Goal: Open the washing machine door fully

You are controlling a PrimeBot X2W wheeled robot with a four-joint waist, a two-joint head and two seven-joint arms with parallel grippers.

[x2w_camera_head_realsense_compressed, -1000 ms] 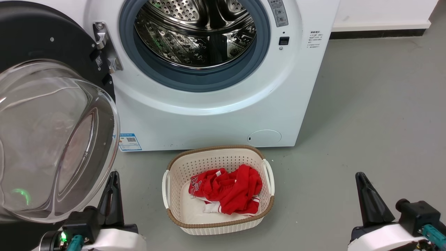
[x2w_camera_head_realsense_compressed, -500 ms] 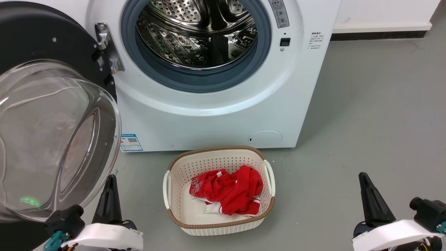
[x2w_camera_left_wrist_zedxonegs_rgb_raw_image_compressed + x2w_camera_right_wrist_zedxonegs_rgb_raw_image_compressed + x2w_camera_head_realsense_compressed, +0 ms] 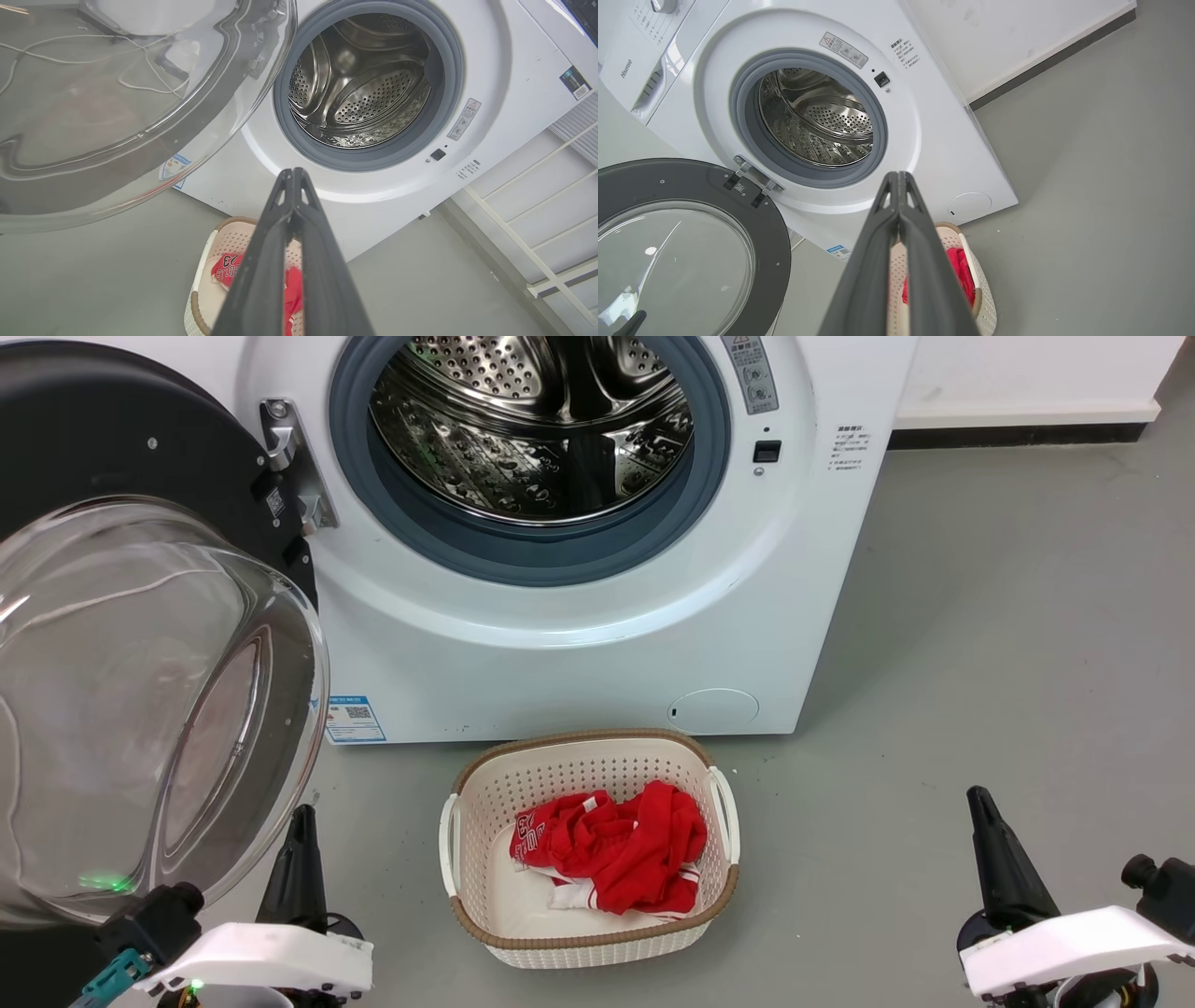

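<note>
**Door at full swing, both claws shut and free**

Head view. Shows the washing machine door swung wide on its hinge, at 9 o'clock from the steel drum and well clear of the grey gasket. By judgement, fully open or very nearly so. Places the glass bowl window at 8 o'clock of the view, bulging toward the camera. Sets the left gripper at 7 o'clock, close beside the bowl's lower edge, and the right gripper at 5 o'clock. Shows each with fingers pressed together, tips meeting, clamped on nothing, touching neither the door nor the washing machine. Puts the laundry basket at 6 o'clock from the machine, on the floor, with a red garment inside.

Possible faults from here:
- A knock on the glass bowl through any sweep of the left gripper toward 10 o'clock.
- A rebound of the door toward 3 o'clock after such a knock, undoing the opening.
- Strain on the hinge through further pushing against its stop.
- A clipped basket through a forward roll of the base.

Counts: one washing machine, one door, one hinge, one drum, one gasket, one blue label, one round flap, one basket, one red garment, two grippers.
</note>
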